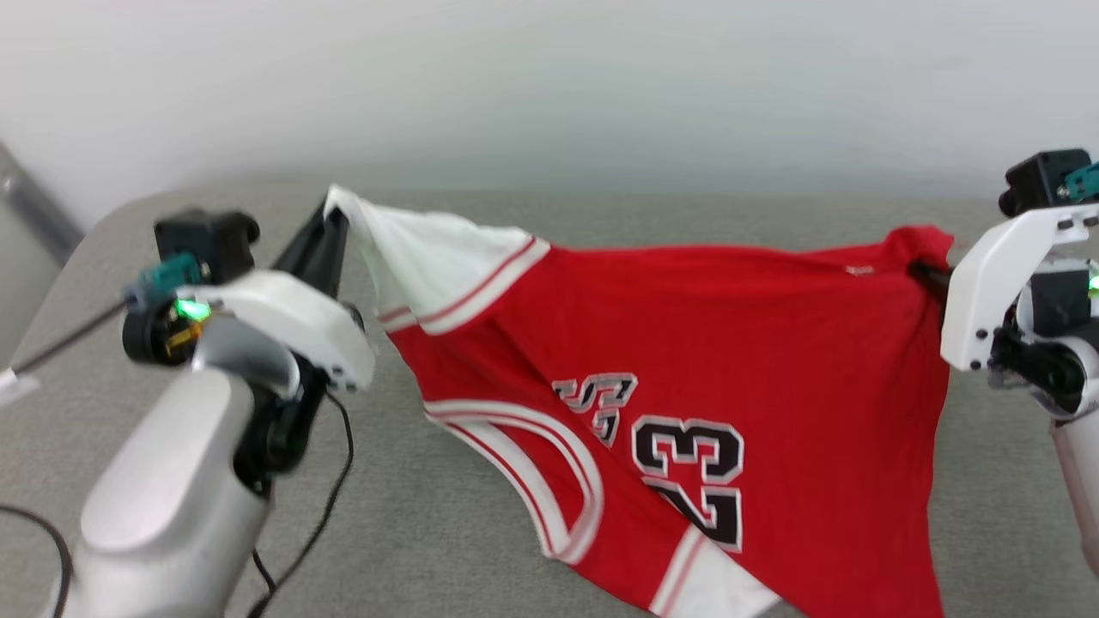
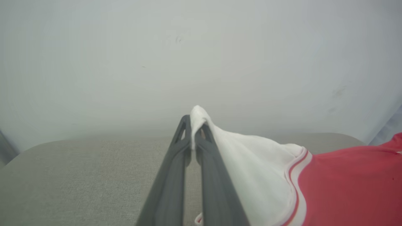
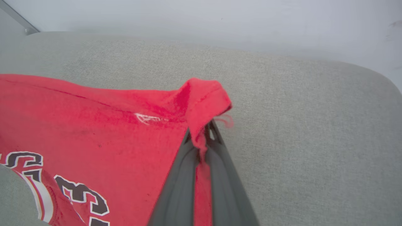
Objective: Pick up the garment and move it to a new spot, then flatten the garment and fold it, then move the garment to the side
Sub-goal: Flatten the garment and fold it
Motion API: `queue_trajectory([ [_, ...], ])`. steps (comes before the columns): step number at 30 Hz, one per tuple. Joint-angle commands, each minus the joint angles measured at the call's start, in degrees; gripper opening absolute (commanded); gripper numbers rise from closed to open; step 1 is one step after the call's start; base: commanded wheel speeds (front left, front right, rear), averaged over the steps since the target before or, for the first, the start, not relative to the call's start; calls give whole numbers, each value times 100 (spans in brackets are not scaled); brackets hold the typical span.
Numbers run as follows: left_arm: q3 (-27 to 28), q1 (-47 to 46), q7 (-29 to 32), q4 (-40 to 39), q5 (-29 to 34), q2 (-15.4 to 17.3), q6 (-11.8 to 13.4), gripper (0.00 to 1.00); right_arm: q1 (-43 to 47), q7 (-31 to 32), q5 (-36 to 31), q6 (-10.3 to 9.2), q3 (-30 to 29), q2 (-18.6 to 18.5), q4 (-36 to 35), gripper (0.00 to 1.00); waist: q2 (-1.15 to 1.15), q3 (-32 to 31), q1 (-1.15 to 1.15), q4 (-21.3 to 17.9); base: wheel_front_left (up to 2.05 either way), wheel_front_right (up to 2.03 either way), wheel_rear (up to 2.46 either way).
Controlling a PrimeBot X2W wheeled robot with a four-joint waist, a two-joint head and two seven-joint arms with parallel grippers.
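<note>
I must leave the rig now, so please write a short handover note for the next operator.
Left gripper: shut on the white sleeve tip of the red jersey-style T-shirt with black "23" print.
Right gripper: shut on a red corner of it.
The shirt hangs stretched between them above the grey fabric surface.
Done: picked up.
Left: lay down, flatten, fold, move aside.

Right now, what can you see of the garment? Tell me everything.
The garment is a red jersey-style T-shirt of soft knit-looking fabric, with white sleeves, red-and-white striped trim and a black, white-outlined 23 print. It hangs stretched between both grippers: the left gripper is shut on a white sleeve tip, the right gripper on a red corner. Its creased lower part sags over the grey fabric surface.
</note>
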Motion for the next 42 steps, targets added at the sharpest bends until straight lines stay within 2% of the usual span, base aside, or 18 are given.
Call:
queue_trajectory([
  [1, 25, -309, 28, 193, -17, -33, -82, 0, -186, -131, -55, -4, -4, 37, 71, 0, 0, -196, 1, -205, 0, 0, 0],
  [5, 56, -1021, 12, 854, 31, -103, -234, 0, -518, -379, -133, -4, -63, 125, 311, 0, 0, -177, 1, -317, 0, 0, 0],
  [13, 139, -2580, -340, 1859, 268, -203, -454, 0, -1667, -863, -584, -4, -238, 267, 706, 0, 0, 335, 1, -517, 0, 0, 0],
  [19, 281, -4002, -568, 2384, 405, -37, -724, 0, -2803, -1261, -971, -6, -489, 359, 787, 0, 0, 1066, 1, -639, 0, 0, 0],
  [30, 318, -6446, -798, 2800, 847, 240, -880, 0, -4771, -1925, -1433, -6, -730, 516, 940, 0, 0, 2642, 1, -766, 0, 0, 0],
  [36, 266, -7273, -767, 2964, 969, 291, -960, 0, -5613, -2151, -1409, -6, -566, 422, 1260, 0, 0, 3412, 1, -767, 0, 0, 0],
  [42, 256, -7358, -797, 3097, 938, 231, -944, 0, -6009, -2354, -1304, -6, -384, 474, 1554, 0, 0, 3832, 1, -751, 0, 0, 0],
])
